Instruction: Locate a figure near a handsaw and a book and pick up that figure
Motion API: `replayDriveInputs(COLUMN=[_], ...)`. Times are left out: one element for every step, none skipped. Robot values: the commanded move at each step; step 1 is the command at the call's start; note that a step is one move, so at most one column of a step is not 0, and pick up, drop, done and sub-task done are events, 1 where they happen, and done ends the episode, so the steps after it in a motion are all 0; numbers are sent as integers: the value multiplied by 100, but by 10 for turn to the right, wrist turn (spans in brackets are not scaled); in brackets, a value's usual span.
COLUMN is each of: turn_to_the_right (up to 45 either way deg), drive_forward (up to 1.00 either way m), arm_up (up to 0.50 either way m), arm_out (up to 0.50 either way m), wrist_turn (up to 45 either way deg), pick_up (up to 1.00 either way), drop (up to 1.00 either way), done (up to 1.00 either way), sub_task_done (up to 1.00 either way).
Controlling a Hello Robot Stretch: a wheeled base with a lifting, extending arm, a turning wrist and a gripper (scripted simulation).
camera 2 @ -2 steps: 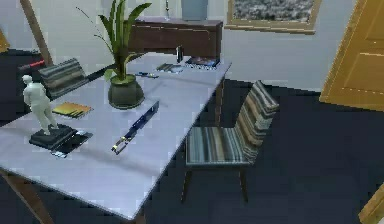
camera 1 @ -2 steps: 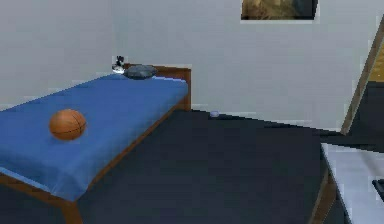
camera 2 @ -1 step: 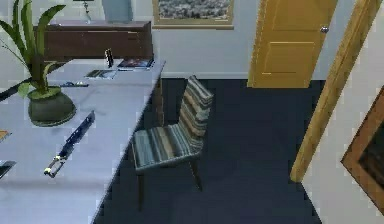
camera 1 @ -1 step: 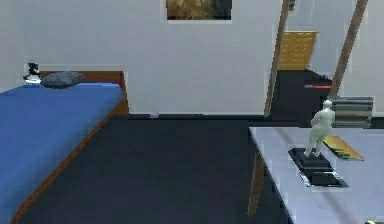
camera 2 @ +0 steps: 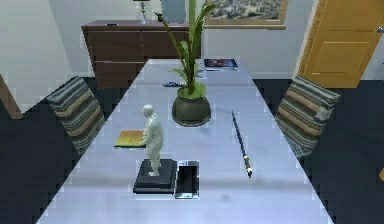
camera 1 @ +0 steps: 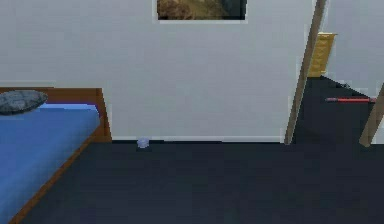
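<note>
In the arm side view a pale figure (camera 2: 152,138) of a standing person rises from a dark square base on a long light table (camera 2: 280,195). Just left of it lies a flat yellow-orange book (camera 2: 128,140). To its right, past the plant, a long thin dark tool with a pale end (camera 2: 241,145) lies on the tabletop; it may be the handsaw. A dark flat rectangle (camera 2: 186,180) lies against the figure's base.
A potted plant (camera 2: 191,105) stands mid-table and a blue book (camera 2: 220,64) lies at the far end. Striped chairs (camera 2: 76,112) (camera 2: 305,110) flank the table, with a dresser (camera 2: 125,45) and an orange door (camera 2: 345,40) behind. The forward view has a blue bed (camera 1: 40,135), a wall and a doorway (camera 1: 340,90).
</note>
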Motion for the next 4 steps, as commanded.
replayDriveInputs(turn_to_the_right=[0,0,0,0], drive_forward=[0,0,0,0], arm_up=[50,36,0,0], arm_out=[0,0,18,0], wrist_turn=[0,0,0,450], pick_up=[0,0,0,0], drop=[0,0,0,0], done=[0,0,0,0], sub_task_done=[0,0,0,0])
